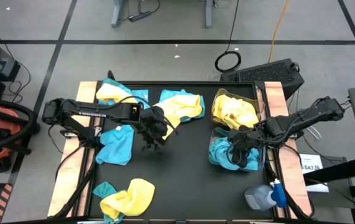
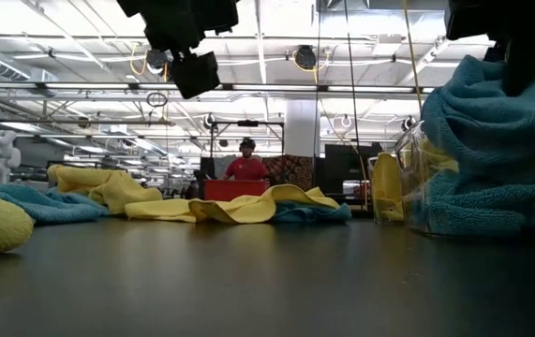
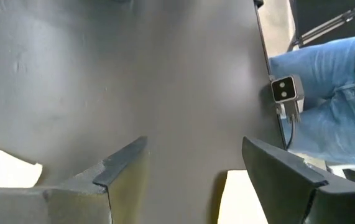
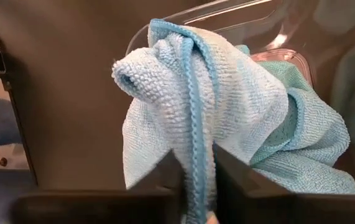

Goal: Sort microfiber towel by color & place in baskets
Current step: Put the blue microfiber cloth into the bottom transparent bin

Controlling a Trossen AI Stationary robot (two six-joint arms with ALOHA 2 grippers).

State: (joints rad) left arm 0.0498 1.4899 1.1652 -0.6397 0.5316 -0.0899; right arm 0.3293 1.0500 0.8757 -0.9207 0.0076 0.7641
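Note:
Two clear baskets stand at the table's right side. The far basket (image 1: 256, 101) holds yellow towels (image 1: 232, 109); the near basket (image 1: 212, 155) holds teal towels (image 2: 501, 150). My right gripper (image 4: 196, 186) is over the near basket, shut on a teal towel (image 4: 196, 93). My left gripper (image 3: 194, 142) is open above bare table near the middle, next to a teal towel (image 1: 115, 144) that lies flat. More yellow and teal towels lie at the far left (image 1: 118, 93), far middle (image 1: 180, 106) and near left (image 1: 129, 196). My right gripper pinches the teal towel between its two fingers by a bunched fold with a hemmed edge (image 4: 196, 163), several layers. The fingers (image 1: 242, 149) come from above, pointing down. The towel bunches below them over the near basket, its lower part meeting the teal pile (image 2: 492, 197).
A grey bottle with a blue cap (image 1: 264, 196) lies at the near right corner beside the baskets. A black box (image 1: 270, 73) sits beyond the far right edge. Bare dark table (image 1: 177, 168) stretches between the left towels and the baskets. A person (image 2: 246, 167) stands far behind.

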